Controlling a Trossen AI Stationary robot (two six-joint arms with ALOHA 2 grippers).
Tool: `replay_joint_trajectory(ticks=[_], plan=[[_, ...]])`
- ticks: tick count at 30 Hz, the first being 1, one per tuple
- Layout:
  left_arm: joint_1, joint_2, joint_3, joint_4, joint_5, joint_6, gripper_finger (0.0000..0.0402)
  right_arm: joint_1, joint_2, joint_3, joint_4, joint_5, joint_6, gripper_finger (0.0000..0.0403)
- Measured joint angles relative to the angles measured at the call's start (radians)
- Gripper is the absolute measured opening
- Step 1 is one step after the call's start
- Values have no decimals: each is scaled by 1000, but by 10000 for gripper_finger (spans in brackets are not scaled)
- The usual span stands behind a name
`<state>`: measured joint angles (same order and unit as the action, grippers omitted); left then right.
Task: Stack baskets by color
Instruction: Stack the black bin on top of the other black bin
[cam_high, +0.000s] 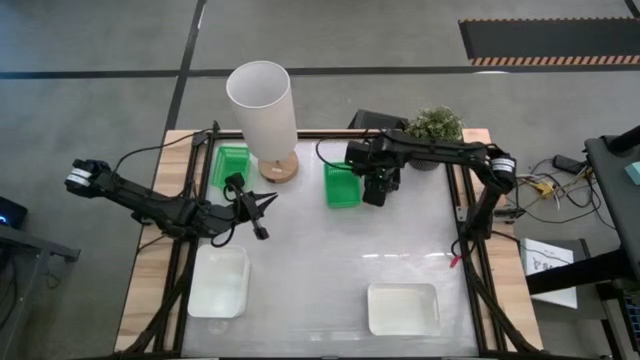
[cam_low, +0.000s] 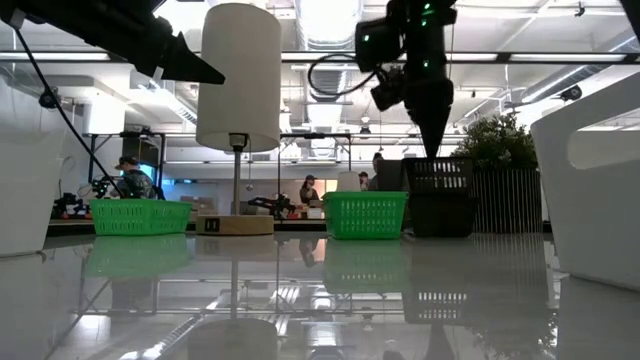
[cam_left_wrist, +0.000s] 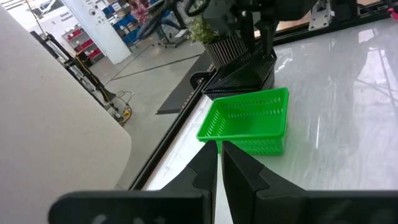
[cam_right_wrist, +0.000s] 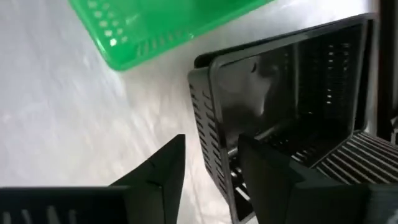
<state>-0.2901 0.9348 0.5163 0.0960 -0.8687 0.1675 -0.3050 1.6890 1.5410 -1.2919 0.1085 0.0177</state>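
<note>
Two black baskets stand at the far right of the table, by the plant; the upper one sits aslant in the lower one. My right gripper points down over them, open, one finger outside and one inside the upper basket's end wall. One green basket rests on the table next to them and another stands at the far left. Two white baskets lie near the front. My left gripper hovers shut at the left. My right gripper comes from above with its fingers on either side of the upper black basket's end wall, across that wall. Whether either finger touches the wall, I cannot tell. The basket rests on the lower black basket, not lifted.
A tall white lamp on a wooden foot stands at the far edge between the green baskets. A potted plant is at the far right corner. People show in the room beyond the table.
</note>
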Motion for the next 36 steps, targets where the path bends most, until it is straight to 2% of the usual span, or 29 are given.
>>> replay_joint_trajectory(ticks=[6, 13, 19, 22, 26, 32, 36], plan=[[0, 0, 0, 0, 0, -1, 6, 30, -54, -113, 155, 93, 30, 117], [0, 0, 0, 0, 0, -3, 6, 37, -61, -291, 368, 103, 81, 68], [0, 0, 0, 0, 0, -5, 6, 39, -65, -323, 393, 103, 88, 48], [0, 0, 0, 0, 0, -5, 6, 39, -75, -323, 393, 143, 73, 54], [0, 0, 0, 0, 0, -5, 6, 39, -86, -323, 392, 227, 18, 83], [0, 0, 0, 1, 0, -5, 6, 34, -113, -295, 379, 234, -7, 132], [0, 0, 0, 0, 0, -6, 6, 35, -135, -270, 362, 232, -10, 148]])
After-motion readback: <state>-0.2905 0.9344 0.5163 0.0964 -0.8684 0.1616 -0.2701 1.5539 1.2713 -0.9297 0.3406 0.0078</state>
